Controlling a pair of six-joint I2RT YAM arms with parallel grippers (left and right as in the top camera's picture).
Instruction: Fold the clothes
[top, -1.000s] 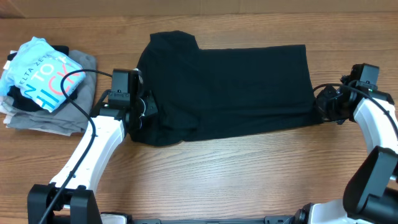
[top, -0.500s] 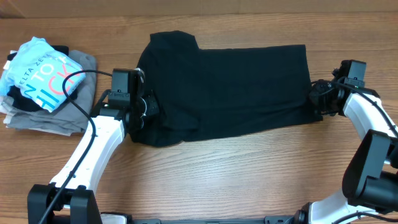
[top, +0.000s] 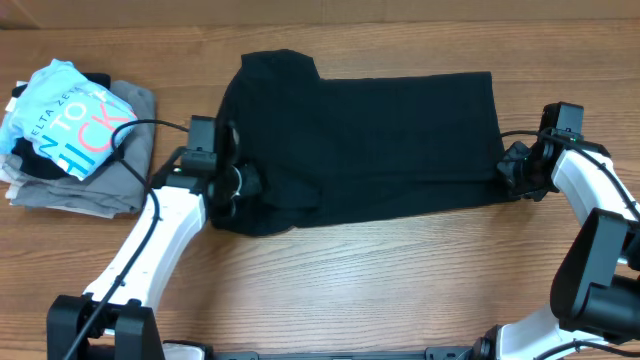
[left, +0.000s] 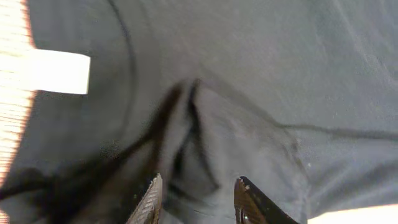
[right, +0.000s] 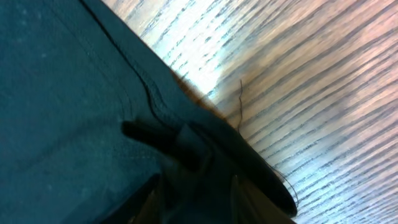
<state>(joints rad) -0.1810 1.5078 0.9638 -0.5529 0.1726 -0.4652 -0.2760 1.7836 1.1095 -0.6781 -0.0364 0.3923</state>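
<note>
A black shirt (top: 370, 140) lies spread flat across the middle of the table. My left gripper (top: 236, 186) is at the shirt's left edge. In the left wrist view its fingers (left: 199, 198) are open around a raised ridge of the black fabric (left: 186, 124). My right gripper (top: 514, 172) is at the shirt's lower right corner. In the right wrist view its fingers (right: 196, 202) are closing on the bunched hem (right: 155, 134), with bare wood beside it.
A pile of folded clothes (top: 70, 140) lies at the left edge of the table, a light blue printed shirt on top and a grey one under it. Bare wooden table (top: 400, 290) runs in front of the shirt.
My left gripper has shifted right and towards the front along the shirt's left edge. My right gripper lowered to the shirt's right corner, which is now slightly bunched.
</note>
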